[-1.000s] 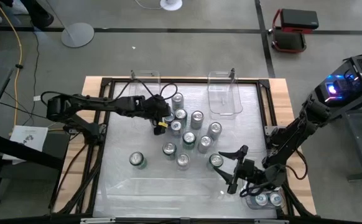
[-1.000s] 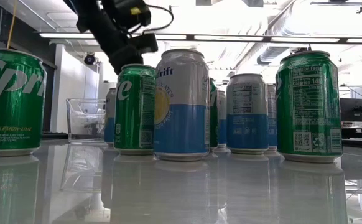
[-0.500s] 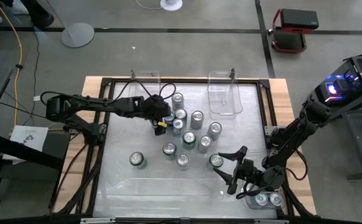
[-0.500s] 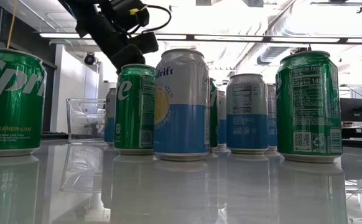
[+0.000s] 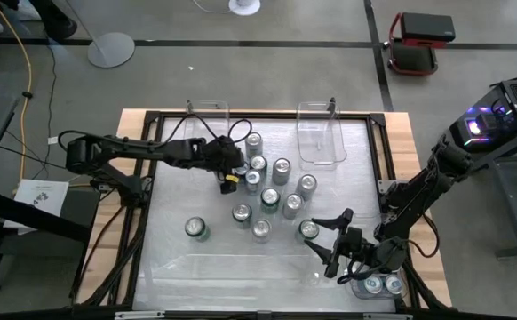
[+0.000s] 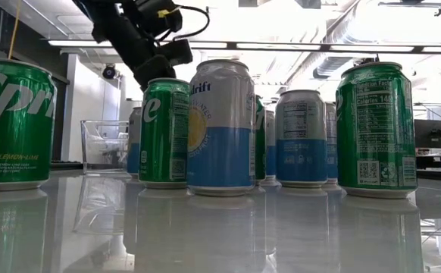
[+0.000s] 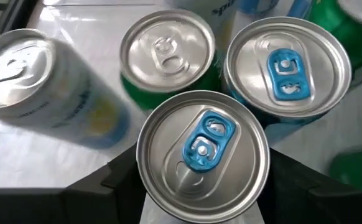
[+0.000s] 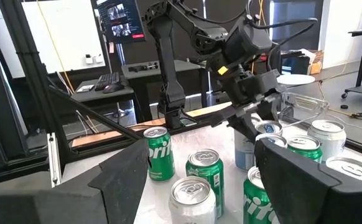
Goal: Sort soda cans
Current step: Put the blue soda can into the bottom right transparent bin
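One blue-tab can (image 7: 203,158) sits between the left pincer's (image 5: 233,174) closed fingers, so lift straight up without bumping its packed neighbours.

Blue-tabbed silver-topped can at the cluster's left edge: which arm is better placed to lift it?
Left. The left gripper hangs directly above the blue-tabbed silver-topped can, fingers closed on its sides; the right gripper waits across the table, open.

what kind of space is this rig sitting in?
Likely a robotics lab or workshop. The framed table stands on bare concrete floor; the right wrist view shows a monitor and a keyboard on a desk behind it; the low view shows exposed ceiling ducts.
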You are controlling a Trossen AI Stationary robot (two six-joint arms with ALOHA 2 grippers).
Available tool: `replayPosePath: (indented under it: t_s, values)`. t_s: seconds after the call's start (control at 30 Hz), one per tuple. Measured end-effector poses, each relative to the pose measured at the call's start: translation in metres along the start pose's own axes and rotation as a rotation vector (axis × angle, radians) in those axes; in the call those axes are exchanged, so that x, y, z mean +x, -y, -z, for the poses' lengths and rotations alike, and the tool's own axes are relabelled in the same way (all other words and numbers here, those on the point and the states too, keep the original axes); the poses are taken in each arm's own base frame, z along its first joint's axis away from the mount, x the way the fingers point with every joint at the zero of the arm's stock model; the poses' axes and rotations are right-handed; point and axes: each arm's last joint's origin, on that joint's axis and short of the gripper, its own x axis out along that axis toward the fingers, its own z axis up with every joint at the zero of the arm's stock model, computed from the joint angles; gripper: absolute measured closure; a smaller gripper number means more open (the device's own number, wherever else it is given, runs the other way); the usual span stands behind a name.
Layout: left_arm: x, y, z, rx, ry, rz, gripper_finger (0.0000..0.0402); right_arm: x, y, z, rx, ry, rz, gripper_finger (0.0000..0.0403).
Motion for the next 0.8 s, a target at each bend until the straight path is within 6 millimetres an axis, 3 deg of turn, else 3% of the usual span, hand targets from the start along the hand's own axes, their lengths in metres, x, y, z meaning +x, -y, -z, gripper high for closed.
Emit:
replayPosePath:
  t_s: [0.2,0.43,0.6,0.8]
  values:
    - [-0.032,-0.003,-0.019,0.045,0.021,-0.122,0.0181,0.0,0.0,0.0,0.001,0.0,0.0,0.0121]
    - [-0.095,0.016,-0.055,0.077,0.246,-0.075,0.0176,-0.002,-0.001,-0.005,0.0,0.021,-0.004,0.0121]
    - [-0.129,0.057,-0.078,0.084,0.411,0.081,0.0178,-0.013,-0.005,-0.018,-0.022,0.066,-0.039,0.0121]
    - [-0.145,0.125,-0.093,0.121,0.576,0.275,0.0178,-0.018,-0.006,-0.02,-0.03,0.075,-0.055,0.0121]
